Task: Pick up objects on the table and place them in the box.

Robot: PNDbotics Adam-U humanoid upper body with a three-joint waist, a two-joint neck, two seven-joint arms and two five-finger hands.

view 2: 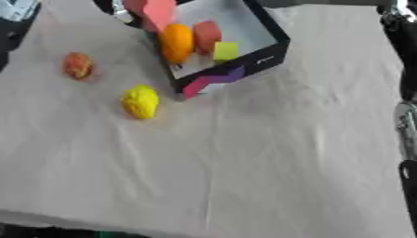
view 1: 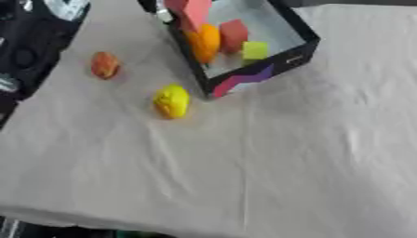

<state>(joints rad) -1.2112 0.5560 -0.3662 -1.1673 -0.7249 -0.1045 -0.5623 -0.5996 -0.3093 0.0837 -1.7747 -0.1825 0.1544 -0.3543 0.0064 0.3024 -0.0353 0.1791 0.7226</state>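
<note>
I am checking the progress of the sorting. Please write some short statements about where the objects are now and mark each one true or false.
1. The yellow object lies on the table cloth, outside the box. True.
2. The box is empty. False: an orange object, a red block and a small yellow-green block lie inside.
3. The reddish-orange object is still on the table. True.
4. A hand holds the yellow object. False: no hand touches it.
</note>
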